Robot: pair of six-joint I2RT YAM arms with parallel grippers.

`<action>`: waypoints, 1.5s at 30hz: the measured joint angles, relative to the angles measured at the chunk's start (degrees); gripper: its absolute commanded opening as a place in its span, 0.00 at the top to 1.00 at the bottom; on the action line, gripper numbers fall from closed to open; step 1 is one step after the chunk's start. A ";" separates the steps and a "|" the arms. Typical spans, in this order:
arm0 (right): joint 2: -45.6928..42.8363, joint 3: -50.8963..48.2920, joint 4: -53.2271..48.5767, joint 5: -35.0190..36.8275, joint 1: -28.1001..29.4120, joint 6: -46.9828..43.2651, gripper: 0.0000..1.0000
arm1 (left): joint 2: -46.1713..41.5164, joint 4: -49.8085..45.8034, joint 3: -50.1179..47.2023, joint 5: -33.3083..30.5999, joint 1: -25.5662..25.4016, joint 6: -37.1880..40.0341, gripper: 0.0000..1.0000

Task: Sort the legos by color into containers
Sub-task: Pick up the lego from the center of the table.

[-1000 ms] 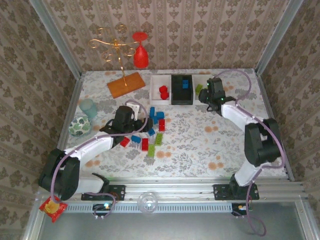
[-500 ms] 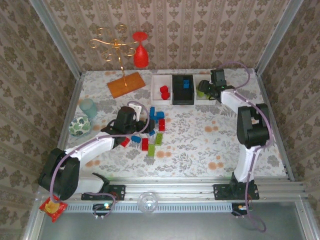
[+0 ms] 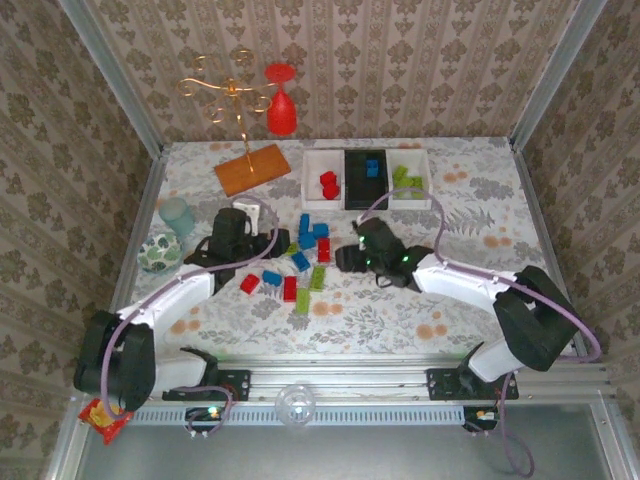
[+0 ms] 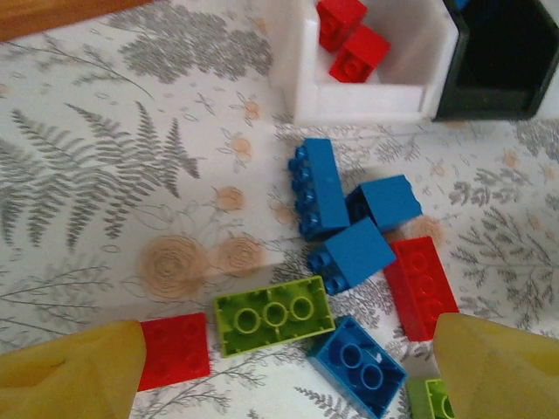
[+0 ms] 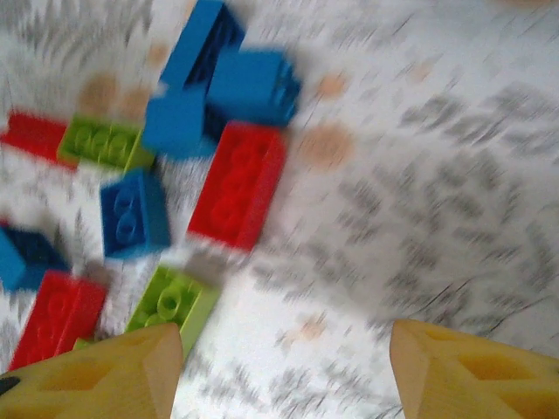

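Right fingers (image 5: 96, 375) swung from trays (image 3: 307, 185) to legos (image 3: 300, 262) beside left arm (image 3: 190, 285).

a table with a pale floral cloth (image 3: 450, 290), walled in by patterned beige wallpaper (image 3: 400, 70). at the far left lies a flat orange wooden board (image 3: 252, 168) with a curly gold wire stand (image 3: 232, 95) rising from it; a red wine glass (image 3: 282, 110) hangs upside down beside the stand. near the left edge, a pale green cup (image 3: 177, 215) stands just behind a green-patterned bowl (image 3: 158, 252).
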 measured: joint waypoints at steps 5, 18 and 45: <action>4.57 1.07 -0.04 3.63 7.82 4.42 0.30 | -1.05 0.28 -1.53 -0.39 0.57 -0.07 0.13; 20.24 15.21 -4.17 12.94 14.16 8.20 0.27 | -1.53 1.33 -3.17 -0.55 0.57 -0.63 0.13; 22.16 14.38 -7.98 16.41 12.28 9.62 0.66 | -4.31 1.62 -3.91 -0.50 0.57 -0.66 0.13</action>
